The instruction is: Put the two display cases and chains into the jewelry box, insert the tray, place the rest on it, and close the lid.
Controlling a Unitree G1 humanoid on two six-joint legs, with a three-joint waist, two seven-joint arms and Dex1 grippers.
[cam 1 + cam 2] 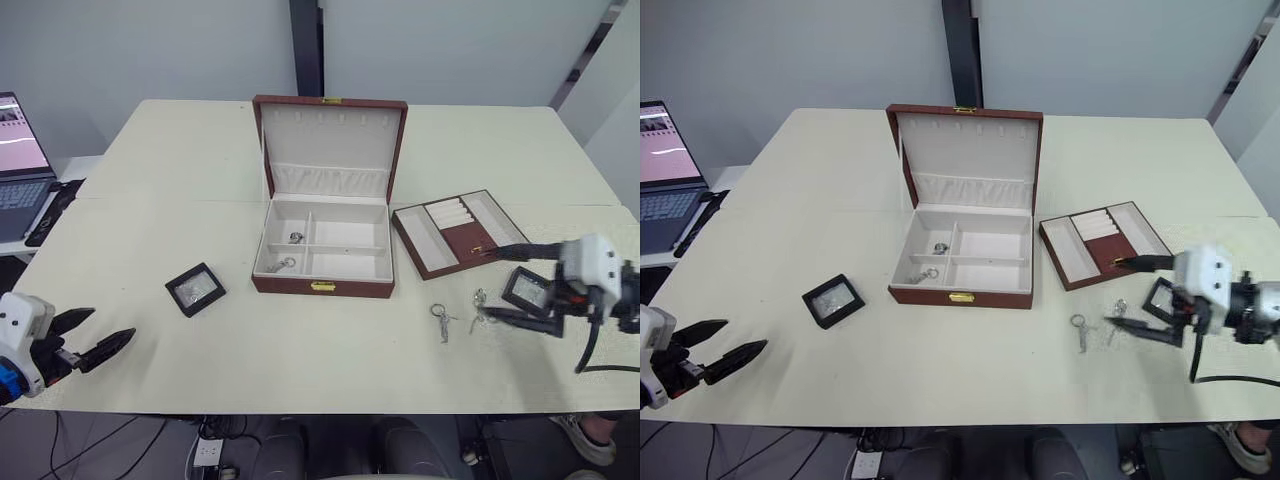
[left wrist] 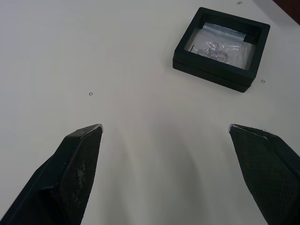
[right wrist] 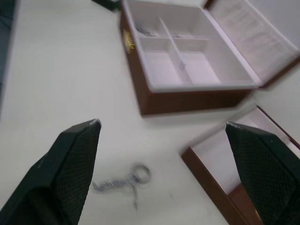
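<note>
The jewelry box [image 1: 323,285] stands open mid-table, its lid [image 1: 330,140] upright behind it. Two small silvery chains [image 1: 283,264] lie in its left compartments. To its right lies the tray [image 1: 455,232]. One display case [image 1: 195,289] sits on the table left of the box, ahead of my open left gripper [image 1: 108,326], which holds nothing; the left wrist view shows that case [image 2: 221,47] beyond the fingertips. The other display case [image 1: 527,289] lies at the right, beside my open right gripper [image 1: 488,284]. Two chains [image 1: 441,320] lie loose in front of the tray.
A laptop [image 1: 20,165] sits on a side surface off the table's left edge, with a black object [image 1: 50,215] beside it. The table's front edge runs just below both grippers.
</note>
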